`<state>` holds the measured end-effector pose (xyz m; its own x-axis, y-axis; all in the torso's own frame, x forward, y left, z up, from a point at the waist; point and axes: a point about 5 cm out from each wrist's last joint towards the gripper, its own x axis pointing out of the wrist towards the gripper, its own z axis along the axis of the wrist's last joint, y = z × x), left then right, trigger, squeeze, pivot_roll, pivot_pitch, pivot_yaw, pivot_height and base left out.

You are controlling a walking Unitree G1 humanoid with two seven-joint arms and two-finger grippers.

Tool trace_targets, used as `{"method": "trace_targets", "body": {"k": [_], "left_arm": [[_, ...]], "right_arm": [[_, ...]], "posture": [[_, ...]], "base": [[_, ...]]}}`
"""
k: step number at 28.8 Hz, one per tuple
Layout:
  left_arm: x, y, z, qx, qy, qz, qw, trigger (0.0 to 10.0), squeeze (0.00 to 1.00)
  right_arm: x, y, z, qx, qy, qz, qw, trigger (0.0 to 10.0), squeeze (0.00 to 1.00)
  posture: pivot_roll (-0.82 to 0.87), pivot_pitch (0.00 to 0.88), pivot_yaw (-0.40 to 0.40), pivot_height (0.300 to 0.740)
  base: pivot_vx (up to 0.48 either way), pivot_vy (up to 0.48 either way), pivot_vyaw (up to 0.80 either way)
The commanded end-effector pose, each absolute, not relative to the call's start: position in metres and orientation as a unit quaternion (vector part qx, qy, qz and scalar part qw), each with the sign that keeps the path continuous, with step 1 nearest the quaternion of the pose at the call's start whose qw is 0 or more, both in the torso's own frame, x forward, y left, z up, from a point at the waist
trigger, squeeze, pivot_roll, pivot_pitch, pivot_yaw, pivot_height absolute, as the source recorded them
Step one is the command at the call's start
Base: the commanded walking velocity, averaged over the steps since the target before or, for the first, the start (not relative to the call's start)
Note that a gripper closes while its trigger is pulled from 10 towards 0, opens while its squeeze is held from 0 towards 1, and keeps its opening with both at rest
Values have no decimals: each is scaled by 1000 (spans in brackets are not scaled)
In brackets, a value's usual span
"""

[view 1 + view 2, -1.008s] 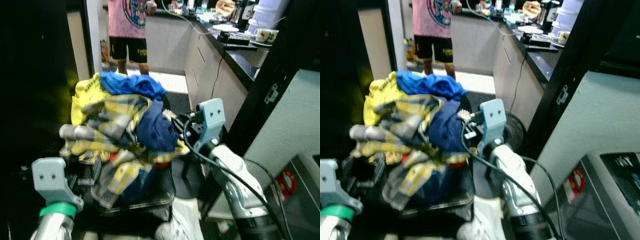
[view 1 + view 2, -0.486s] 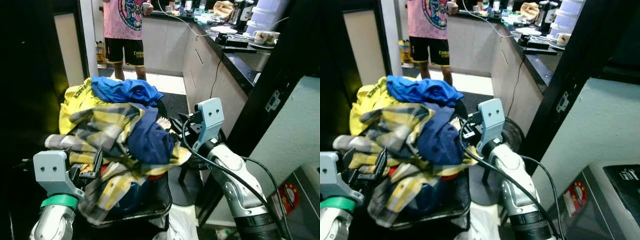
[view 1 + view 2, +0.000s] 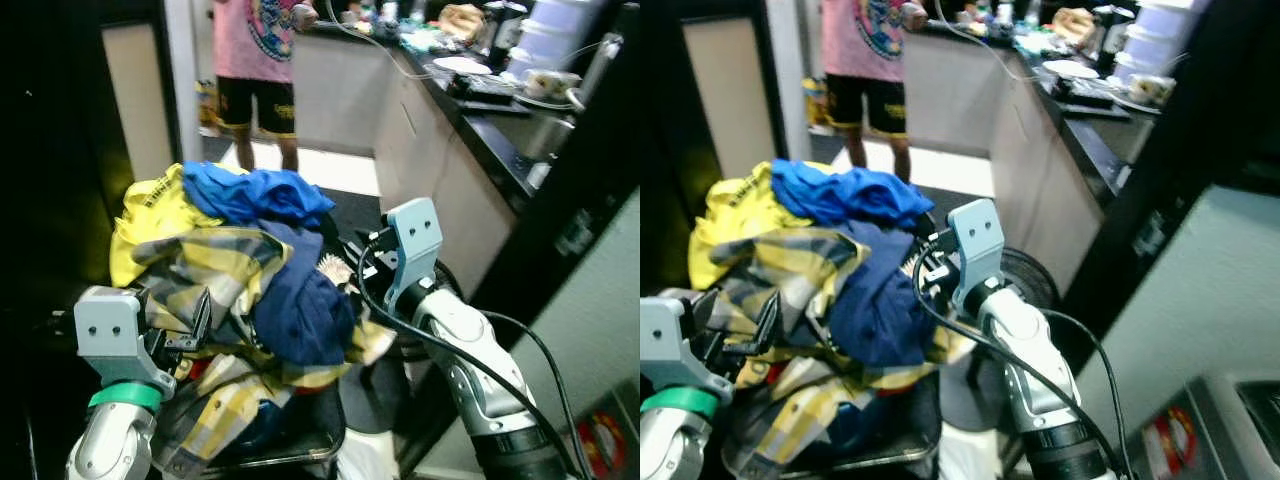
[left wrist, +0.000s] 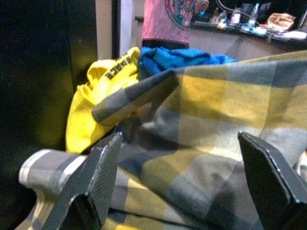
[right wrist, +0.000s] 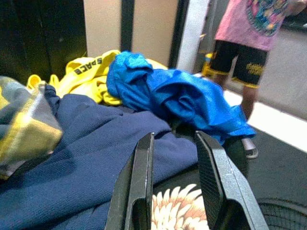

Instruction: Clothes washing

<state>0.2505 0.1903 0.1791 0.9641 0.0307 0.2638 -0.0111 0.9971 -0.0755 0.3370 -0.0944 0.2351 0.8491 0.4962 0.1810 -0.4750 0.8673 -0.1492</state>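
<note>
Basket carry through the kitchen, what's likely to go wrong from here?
1. The clothes pile is heaped well above the black basket; the bright blue garment on top or the plaid shirt hanging over the edge may slip off.
2. A person stands ahead in the walkway: collision risk.

Soft cloth heaped, hard shiny surfaces around.
The checked shirt [image 3: 215,275] is matt woven cloth; the blue garment [image 5: 177,98] has a satin sheen; the navy top [image 3: 305,310] looks dull knit. The tabletop [image 3: 490,115] is glossy black.
</note>
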Motion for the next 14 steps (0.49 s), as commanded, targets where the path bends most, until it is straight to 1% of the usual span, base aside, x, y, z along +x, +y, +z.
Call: {"method": "trace_targets", "body": {"k": [1,2,14], "left_arm": [[252,188,177,-36,-127,5,991,10000,0],[252,188,177,-36,-127,6,991,10000,0],[252,191,182,-52,-144,20,988,10000,0]], "right_arm": [[338,-99,237,-44,-109,246,962,10000,0],[338,-99,238,-43,-109,246,962,10000,0],[343,-98,249,-37,-130,246,960,10000,0]], "posture": [[52,14,-52,740],[52,13,-52,740],[55,12,-56,740]], "base": [[296,0,0],[296,0,0],[0,0,0]]}}
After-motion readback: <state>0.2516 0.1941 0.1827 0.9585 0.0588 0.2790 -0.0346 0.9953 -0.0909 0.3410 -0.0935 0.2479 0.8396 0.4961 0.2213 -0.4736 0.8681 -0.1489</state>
